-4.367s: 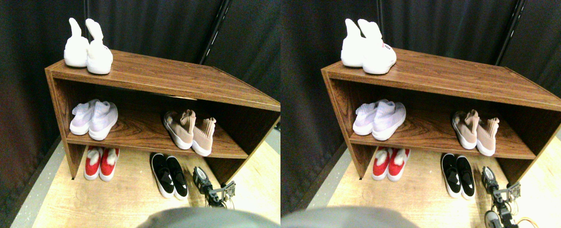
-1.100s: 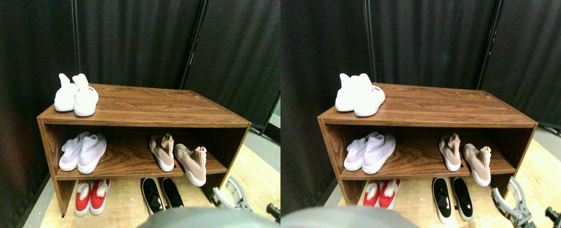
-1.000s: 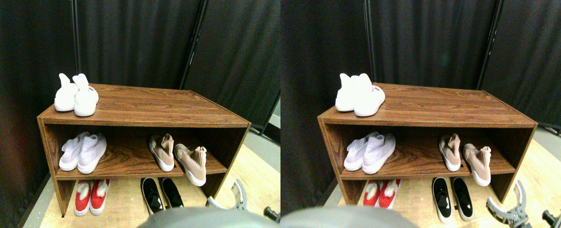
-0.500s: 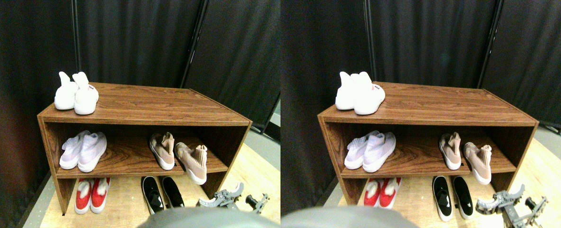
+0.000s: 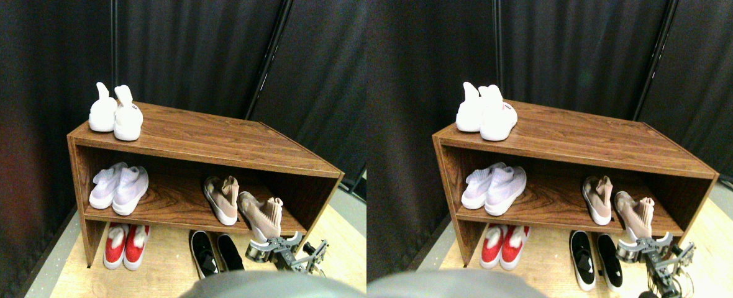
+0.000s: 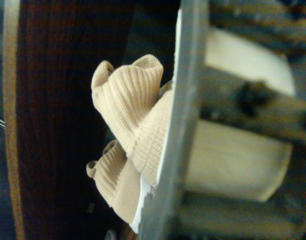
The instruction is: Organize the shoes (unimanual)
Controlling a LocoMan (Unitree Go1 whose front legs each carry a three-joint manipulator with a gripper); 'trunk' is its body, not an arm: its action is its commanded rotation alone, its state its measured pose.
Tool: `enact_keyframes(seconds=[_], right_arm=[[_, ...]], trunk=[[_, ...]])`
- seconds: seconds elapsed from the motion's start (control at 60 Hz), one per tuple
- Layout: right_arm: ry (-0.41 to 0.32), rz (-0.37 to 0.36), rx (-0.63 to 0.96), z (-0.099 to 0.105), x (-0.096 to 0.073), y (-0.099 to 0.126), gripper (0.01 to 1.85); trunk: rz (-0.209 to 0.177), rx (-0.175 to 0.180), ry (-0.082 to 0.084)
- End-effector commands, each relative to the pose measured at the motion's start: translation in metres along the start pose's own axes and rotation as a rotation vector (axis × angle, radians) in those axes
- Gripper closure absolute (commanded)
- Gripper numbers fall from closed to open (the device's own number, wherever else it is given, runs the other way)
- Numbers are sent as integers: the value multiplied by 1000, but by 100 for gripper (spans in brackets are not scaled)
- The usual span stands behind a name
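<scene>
We are looking at the right gripper (image 5: 277, 246) sitting low at the front right corner of the shelf unit (image 5: 217, 139), just below and in front of the dusty-pink shoe (image 5: 263, 215) that is skewed on the middle shelf (image 5: 174, 205). Its heel is poking out past the shelf's front edge toward the gripper, with the long axis running diagonally, the heel and sock cuff forward and to the right and the toe at the rear left. Its mate, the other pink shoe (image 5: 222, 198), is lying straighter just to the left, close beside it.

In the wrist view we are seeing the pink knit cuff (image 6: 126, 105) right beside the jaw frame, very near, but whether the jaw is touching it we cannot tell. Open or closed: cannot tell either, since the gap is not showing in either view.

We are judging the skewed shoe to be the target: the gripper is nearest its heel end, so the move is likely coming from the front.
</scene>
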Motion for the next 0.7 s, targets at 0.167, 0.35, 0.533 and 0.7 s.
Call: enact_keyframes(seconds=[0.167,0.35,0.533,0.7], right_arm=[[-26,4,-14,0,17,-4,27],[-31,-3,-9,-2,24,-6,23],[-43,-5,-9,0,27,-7,27],[-36,-2,-6,1,31,-5,25]], trunk=[[22,-30,13],[26,-37,11],[25,-34,8],[27,-33,4]])
